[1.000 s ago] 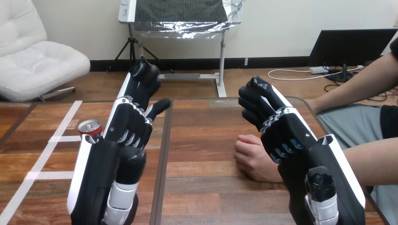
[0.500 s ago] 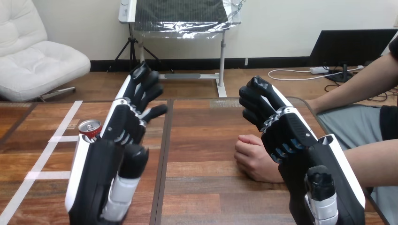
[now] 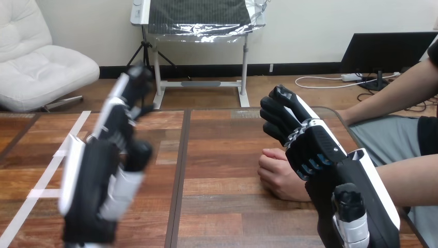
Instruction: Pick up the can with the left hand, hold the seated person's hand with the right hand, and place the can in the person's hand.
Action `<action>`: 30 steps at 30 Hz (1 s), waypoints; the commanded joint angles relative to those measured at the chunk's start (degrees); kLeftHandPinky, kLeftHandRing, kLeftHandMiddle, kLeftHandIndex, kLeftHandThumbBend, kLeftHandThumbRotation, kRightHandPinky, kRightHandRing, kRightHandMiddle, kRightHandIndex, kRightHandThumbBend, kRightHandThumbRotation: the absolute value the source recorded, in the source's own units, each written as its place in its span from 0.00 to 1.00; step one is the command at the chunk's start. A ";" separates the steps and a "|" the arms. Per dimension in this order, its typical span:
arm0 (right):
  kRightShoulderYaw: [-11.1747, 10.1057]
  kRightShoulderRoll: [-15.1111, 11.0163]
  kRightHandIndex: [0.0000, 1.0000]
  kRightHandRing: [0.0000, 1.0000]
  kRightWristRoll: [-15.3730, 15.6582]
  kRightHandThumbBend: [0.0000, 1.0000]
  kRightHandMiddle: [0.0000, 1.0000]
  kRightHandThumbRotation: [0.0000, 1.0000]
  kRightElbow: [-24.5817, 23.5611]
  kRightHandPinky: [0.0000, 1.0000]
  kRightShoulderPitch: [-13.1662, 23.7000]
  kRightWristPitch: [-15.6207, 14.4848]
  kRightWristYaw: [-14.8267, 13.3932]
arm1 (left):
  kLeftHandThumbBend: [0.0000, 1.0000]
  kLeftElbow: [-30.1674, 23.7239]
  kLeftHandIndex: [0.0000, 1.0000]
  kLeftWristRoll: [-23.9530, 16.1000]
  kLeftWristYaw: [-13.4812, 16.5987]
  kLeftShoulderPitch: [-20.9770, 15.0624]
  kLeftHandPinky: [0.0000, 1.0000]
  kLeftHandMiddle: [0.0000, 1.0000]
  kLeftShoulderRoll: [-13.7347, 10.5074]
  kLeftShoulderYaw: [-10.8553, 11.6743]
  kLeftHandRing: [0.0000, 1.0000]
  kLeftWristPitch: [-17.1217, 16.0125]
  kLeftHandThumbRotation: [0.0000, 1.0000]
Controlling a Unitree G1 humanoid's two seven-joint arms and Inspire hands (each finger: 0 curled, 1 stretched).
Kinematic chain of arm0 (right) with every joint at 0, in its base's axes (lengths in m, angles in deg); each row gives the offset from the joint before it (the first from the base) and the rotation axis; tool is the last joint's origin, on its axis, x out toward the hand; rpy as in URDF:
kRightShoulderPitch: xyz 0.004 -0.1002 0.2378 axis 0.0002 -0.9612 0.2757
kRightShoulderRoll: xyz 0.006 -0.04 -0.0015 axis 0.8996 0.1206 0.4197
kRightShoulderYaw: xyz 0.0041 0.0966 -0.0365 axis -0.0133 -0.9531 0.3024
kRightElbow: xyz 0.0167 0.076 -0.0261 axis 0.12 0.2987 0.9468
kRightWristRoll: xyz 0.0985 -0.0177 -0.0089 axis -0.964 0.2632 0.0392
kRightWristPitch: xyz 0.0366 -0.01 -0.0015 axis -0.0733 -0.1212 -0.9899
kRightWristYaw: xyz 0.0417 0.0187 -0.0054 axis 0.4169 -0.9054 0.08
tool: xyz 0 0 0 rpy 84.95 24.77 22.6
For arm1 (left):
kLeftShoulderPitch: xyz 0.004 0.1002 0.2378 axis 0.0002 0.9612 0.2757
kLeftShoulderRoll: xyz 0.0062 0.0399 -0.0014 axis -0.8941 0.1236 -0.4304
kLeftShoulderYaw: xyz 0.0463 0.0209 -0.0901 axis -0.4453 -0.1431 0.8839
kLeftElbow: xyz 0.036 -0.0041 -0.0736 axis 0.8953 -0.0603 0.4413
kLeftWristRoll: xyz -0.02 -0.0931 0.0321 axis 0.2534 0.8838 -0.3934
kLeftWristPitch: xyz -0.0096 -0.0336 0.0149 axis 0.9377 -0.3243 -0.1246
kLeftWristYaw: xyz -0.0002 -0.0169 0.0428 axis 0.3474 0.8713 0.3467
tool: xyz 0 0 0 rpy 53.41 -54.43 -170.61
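My left hand (image 3: 95, 165) is raised over the left half of the table, its fingers (image 3: 129, 88) stretched out and pointing away from me; it is open and holds nothing. It covers the spot where the can stood. The person's hand (image 3: 276, 173) rests on the table as a loose fist, right of the middle. My right hand (image 3: 310, 144) hovers just right of that fist and above its wrist. Its fingers (image 3: 276, 111) are relaxed and a little bent, closing on nothing. I cannot tell whether it touches the person's wrist.
White tape lines (image 3: 51, 170) mark the table's left part. A dark seam (image 3: 181, 170) runs down the wooden table (image 3: 222, 206) between my arms. The person's forearm (image 3: 408, 181) comes in from the right edge, with a second arm (image 3: 392, 95) higher up.
My left hand has swung to the left and now covers the can, which stood just beside it before. The right hand and the person's fist have barely moved.
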 commanded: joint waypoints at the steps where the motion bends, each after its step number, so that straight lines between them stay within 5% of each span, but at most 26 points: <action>1: -0.20 1.00 0.94 0.94 -0.10 0.91 0.92 0.94 -1.79 0.93 2.17 0.29 -0.56 | 0.79 4.16 0.95 -0.67 1.21 -6.59 0.90 0.95 -1.24 3.98 0.94 -1.32 0.99; 13: -0.20 0.89 0.93 0.94 -1.24 0.92 0.92 0.92 -2.12 0.94 1.94 0.09 -0.45 | 0.84 11.83 0.97 -0.32 1.02 -13.63 0.98 0.99 -4.16 8.09 0.98 -0.33 0.99; 30: -0.44 0.73 0.93 0.94 -1.71 0.93 0.92 0.91 -2.14 0.96 1.87 0.32 -0.28 | 0.91 23.21 0.95 -2.47 3.03 -23.58 1.00 0.98 -6.50 11.10 1.00 3.36 0.89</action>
